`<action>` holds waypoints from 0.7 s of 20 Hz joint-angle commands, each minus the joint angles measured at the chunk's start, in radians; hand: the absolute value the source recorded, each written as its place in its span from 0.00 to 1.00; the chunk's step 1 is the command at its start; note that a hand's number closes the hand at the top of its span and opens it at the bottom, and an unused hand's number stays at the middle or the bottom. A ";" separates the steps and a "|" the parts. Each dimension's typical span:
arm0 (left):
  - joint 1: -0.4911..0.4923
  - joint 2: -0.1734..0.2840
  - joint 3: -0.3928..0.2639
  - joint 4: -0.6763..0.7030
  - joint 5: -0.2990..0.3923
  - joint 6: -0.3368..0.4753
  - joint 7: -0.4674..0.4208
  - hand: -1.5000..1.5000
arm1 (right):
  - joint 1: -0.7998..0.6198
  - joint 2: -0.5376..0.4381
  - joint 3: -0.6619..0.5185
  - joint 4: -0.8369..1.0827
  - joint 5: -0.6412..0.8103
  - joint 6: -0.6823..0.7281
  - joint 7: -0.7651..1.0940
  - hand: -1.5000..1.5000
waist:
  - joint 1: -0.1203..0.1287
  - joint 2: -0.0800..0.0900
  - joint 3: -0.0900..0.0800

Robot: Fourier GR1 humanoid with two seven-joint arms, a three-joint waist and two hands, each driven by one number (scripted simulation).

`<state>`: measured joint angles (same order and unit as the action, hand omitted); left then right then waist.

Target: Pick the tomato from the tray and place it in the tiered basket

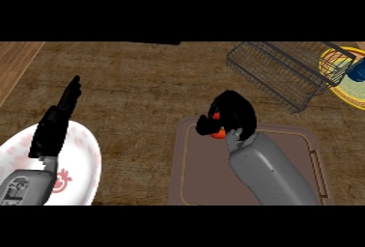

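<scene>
A single head view looks steeply down on the table [135,87] from above the tray [285,144], fairly close. Both forearms enter from the lower edge; the tiered basket [285,72] lies beyond the tray.

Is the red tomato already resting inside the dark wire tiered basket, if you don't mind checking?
No, the red tomato sits enclosed in the right hand over the brown tray, apart from the dark wire tiered basket.

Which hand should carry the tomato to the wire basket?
The right hand: its fingers already curl round the tomato over the tray, nearer the tiered basket. The left hand rests open over the plate.
</scene>
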<state>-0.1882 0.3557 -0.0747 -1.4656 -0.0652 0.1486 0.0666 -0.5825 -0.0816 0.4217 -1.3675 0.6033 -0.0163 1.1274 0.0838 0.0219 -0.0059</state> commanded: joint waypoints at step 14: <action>-0.040 -0.024 -0.025 0.034 -0.017 -0.002 0.007 0.50 | -0.659 0.008 -0.253 0.427 0.674 -0.290 0.236 1.00 | 0.040 0.007 -0.003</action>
<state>-0.2303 0.3333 -0.1037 -1.4462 -0.0839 0.1469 0.0792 -1.1032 -0.0766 0.2047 -1.0380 1.1505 -0.2293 1.1541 0.1189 0.0262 -0.0080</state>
